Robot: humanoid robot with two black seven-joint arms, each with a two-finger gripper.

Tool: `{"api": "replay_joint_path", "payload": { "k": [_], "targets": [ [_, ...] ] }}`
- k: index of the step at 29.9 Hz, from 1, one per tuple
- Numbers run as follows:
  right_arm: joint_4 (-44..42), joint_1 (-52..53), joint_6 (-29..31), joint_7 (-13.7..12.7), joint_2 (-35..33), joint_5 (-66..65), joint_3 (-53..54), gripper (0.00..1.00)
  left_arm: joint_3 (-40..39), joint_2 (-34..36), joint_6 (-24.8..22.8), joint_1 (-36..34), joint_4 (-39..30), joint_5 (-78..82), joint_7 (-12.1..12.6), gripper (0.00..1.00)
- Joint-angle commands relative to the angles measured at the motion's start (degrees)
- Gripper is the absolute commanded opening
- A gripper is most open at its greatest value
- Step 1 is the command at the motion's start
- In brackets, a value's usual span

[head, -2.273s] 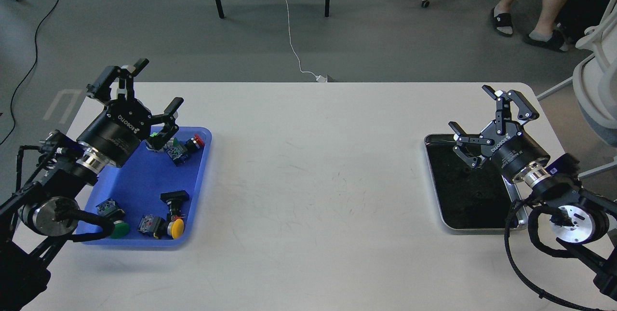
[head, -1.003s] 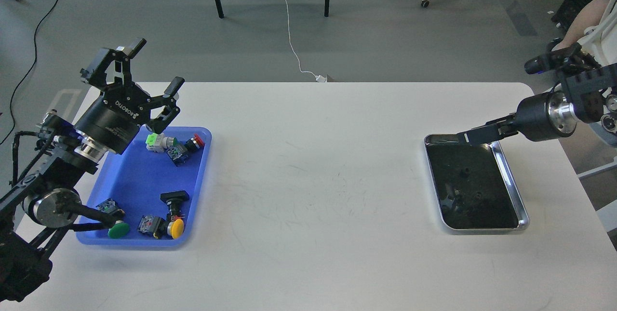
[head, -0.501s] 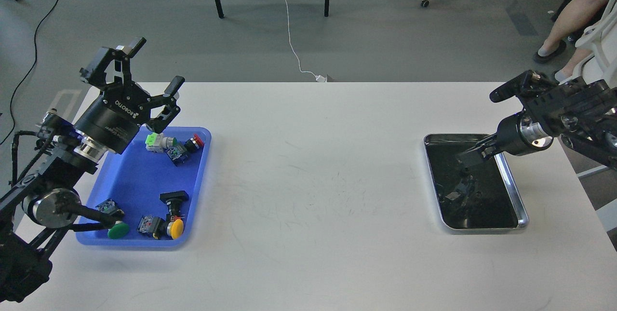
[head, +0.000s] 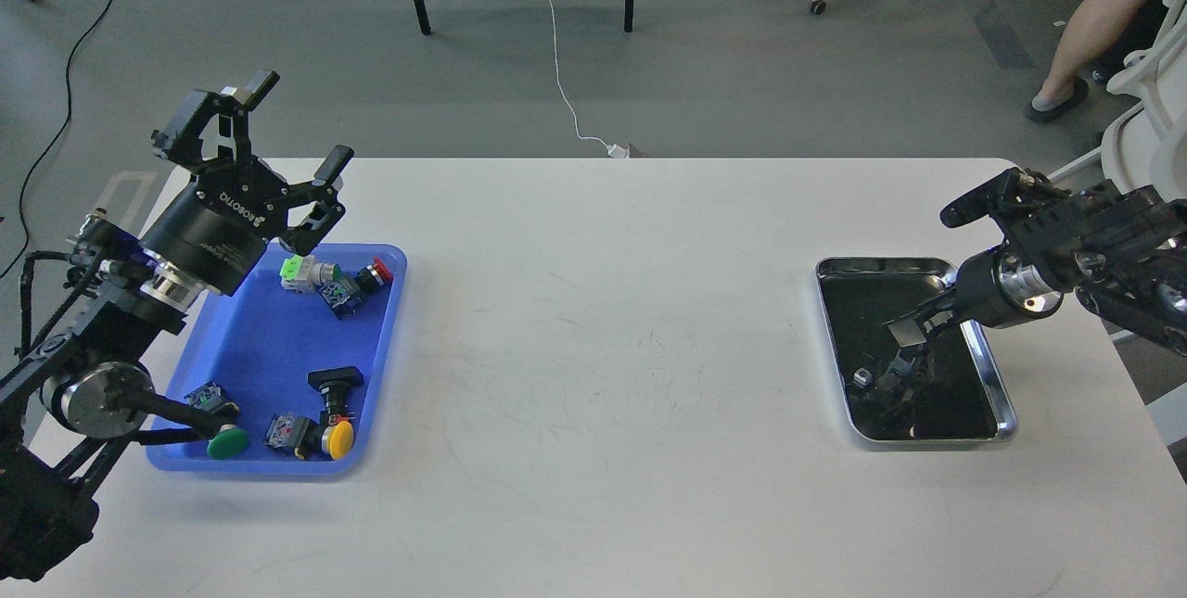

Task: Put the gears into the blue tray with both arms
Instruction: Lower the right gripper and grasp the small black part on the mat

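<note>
Blue tray [head: 250, 348] at left end of bench [head: 603, 348]; holds only coloured push-button switches [head: 334, 281]; no gear visible inside; judged: placement not begun, all of it left. Gears not discernible against black liner of silver tray [head: 988, 366], well apart to right of blue tray; their facing cannot be told. Right hand [head: 904, 348] dips into silver tray; finger spread cannot be told. Left hand [head: 278, 144] hovers over blue tray's far rim, fingers wide, holding nothing. Blue tray's long axis runs near-to-far.
</note>
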Motion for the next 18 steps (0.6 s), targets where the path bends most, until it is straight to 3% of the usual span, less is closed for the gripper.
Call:
{"api": "replay_joint_path", "payload": {
  "k": [1,10,18],
  "targets": [
    [-0.96,-0.91,-1.57,0.01,1.03,0.0,0.08,0.62,0.02,-0.04,0.0,-0.04,0.01,0.0,0.0,0.98],
    [-2.37,-1.97,-2.8,0.01,2.79,0.08,0.08,0.61,-0.06,-0.04,0.09,-0.04,0.01,0.0,0.0,0.98],
    [-3.16,-2.4,-2.8,0.01,4.02,0.08,-0.19,0.49,-0.06,0.31,0.09,-0.04,0.01,0.0,0.0,0.98]
  ]
}}
